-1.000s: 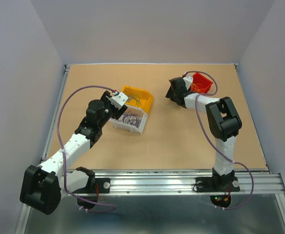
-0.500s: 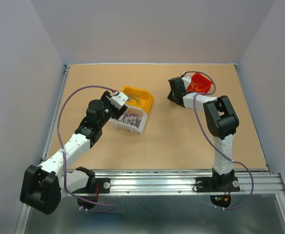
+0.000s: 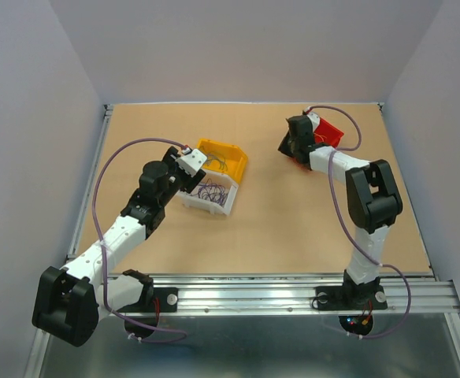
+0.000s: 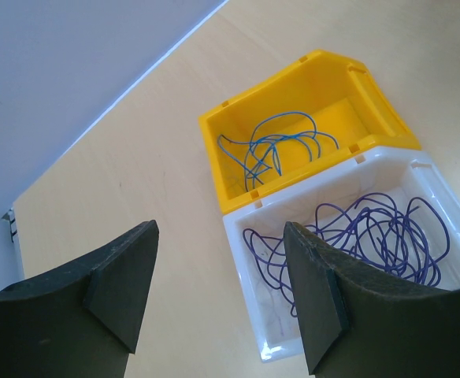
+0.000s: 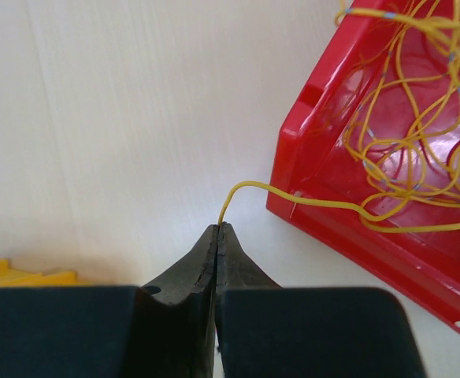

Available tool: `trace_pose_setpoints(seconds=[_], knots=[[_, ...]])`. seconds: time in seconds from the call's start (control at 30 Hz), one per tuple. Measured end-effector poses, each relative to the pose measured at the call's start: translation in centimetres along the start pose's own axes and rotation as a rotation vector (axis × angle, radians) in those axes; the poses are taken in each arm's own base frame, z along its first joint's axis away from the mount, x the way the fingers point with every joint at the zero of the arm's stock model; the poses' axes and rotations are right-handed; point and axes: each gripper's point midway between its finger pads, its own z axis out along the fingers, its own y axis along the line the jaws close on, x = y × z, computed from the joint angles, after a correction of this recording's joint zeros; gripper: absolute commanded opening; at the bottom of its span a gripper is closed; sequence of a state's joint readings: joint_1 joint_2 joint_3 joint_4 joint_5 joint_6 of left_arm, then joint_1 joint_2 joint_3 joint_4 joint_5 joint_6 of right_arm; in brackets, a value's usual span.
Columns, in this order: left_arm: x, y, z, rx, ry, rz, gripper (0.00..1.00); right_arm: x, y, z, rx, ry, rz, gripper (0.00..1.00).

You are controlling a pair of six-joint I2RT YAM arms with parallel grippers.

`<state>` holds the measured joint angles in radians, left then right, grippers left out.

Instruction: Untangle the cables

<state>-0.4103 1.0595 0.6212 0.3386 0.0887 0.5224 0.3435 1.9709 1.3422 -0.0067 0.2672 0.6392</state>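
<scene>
The cables lie sorted in three bins. Purple strands fill a white bin, and bluish strands lie in the yellow bin behind it. Yellow strands are heaped in a red bin. My right gripper is shut, pinching the end of one yellow strand that hangs out over the red bin's wall onto the table. My left gripper hovers open above the near-left corner of the white bin, holding nothing. From above, the left gripper sits beside the white bin and the right gripper beside the red bin.
The yellow bin and white bin stand joined at centre-left of the brown table. The red bin stands at the back right. Grey walls close the table on three sides; a metal rail runs along the near edge.
My right gripper has closed on the yellow strand, and it has risen a little. The left arm has not moved.
</scene>
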Motion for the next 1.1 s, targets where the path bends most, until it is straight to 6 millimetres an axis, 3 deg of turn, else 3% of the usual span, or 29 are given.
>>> trace_pose_setpoints(seconds=[0.13, 0.57, 0.9, 1.1], knots=[[0.0, 0.0, 0.0, 0.0, 0.0, 0.0, 0.76, -1.8, -0.7, -0.1, -0.02, -0.014, 0.024, 0.01], [0.4, -0.2, 0.1, 0.007, 0.014, 0.0, 0.76, -4.7, -4.8, 1.1, -0.068, 0.012, 0.108, 0.01], [0.6, -0.3, 0.2, 0.009, 0.019, -0.001, 0.76, -3.8, -8.4, 3.3, -0.023, 0.047, 0.142, 0.01], [0.7, -0.3, 0.3, 0.012, 0.024, 0.0, 0.76, -3.9, -11.6, 5.2, 0.126, -0.004, 0.158, 0.01]])
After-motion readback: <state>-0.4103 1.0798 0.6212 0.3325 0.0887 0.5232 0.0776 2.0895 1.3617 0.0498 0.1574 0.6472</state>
